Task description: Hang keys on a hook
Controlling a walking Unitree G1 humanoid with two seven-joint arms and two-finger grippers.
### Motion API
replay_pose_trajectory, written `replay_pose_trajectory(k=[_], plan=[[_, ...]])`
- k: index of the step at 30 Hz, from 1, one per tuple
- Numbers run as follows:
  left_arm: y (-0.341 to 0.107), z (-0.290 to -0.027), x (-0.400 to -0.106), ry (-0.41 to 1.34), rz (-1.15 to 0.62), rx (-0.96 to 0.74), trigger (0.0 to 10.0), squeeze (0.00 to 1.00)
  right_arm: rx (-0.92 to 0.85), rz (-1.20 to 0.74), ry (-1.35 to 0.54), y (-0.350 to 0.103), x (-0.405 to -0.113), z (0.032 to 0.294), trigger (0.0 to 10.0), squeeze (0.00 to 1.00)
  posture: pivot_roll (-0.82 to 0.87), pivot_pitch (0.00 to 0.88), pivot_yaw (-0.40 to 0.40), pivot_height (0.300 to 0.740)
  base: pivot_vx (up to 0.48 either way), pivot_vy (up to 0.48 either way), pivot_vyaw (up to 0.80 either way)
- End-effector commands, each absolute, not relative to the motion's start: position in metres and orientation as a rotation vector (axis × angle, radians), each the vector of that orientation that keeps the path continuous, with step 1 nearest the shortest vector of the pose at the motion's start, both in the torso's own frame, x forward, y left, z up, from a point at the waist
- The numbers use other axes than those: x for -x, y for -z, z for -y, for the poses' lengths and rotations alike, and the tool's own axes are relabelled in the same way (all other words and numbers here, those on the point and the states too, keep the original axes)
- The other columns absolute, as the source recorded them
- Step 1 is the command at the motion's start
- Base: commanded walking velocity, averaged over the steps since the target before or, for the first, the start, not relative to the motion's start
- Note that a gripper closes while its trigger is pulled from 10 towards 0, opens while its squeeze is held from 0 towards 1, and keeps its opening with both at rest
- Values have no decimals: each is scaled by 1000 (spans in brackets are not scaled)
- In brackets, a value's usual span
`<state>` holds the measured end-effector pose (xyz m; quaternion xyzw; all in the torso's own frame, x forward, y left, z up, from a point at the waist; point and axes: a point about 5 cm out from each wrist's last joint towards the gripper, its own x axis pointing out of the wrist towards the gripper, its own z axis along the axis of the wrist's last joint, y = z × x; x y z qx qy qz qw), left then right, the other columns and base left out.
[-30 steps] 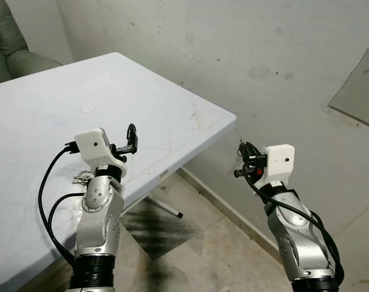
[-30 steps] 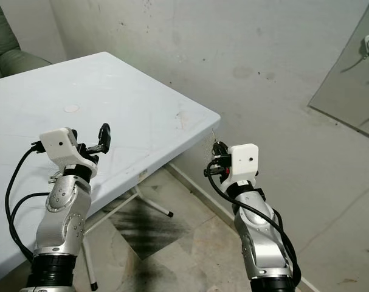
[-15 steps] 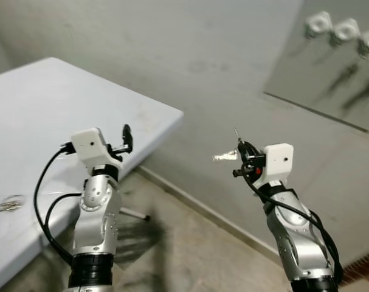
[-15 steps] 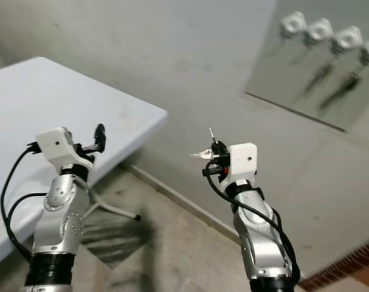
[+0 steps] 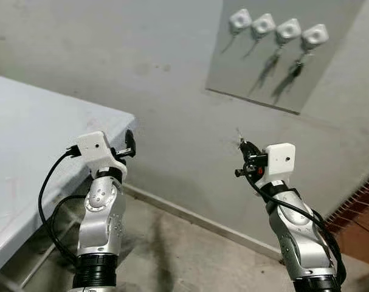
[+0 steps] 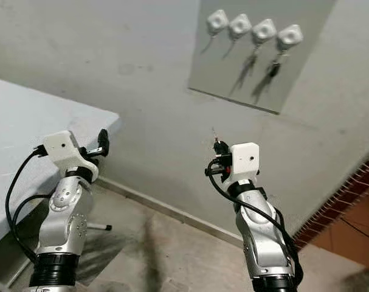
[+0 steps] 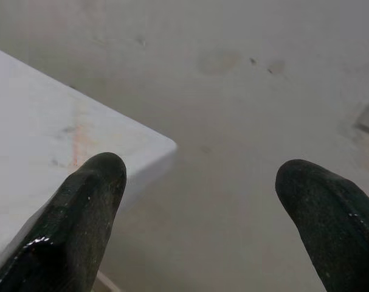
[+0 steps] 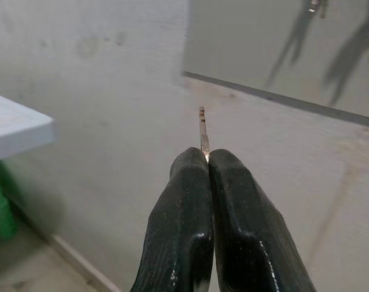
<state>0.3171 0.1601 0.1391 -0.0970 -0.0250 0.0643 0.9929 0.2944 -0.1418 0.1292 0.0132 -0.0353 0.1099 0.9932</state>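
The keys (image 8: 202, 131) are pinched in the closed right hand (image 5: 243, 148), well below the hooks (image 5: 276, 29); a lift toward a free hook is called for next, judged the carrying step

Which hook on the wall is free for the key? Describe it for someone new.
On the wall, find the grey panel above the right end effector. It carries a row of four white hooks. The leftmost hook looks free; the two rightmost hold keys.
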Motion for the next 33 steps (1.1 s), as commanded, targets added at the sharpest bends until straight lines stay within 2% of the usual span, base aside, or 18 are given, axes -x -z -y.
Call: replay_pose_trajectory(k=[1,31,33], plan=[[-143,-159,-318,-128,54,183,10000,0,-27,80,-212,-133,-295,145,10000,0,-37,0,-68,740,0,0,-638],[-147,-149,-320,-72,49,170,10000,0,-35,95,-221,-134,-298,140,10000,0,-31,0,-60,740,0,0,-633],[-146,-147,-320,-58,44,177,10000,0,-49,110,-232,-135,-298,139,10000,0,-28,0,-61,740,0,0,0]])
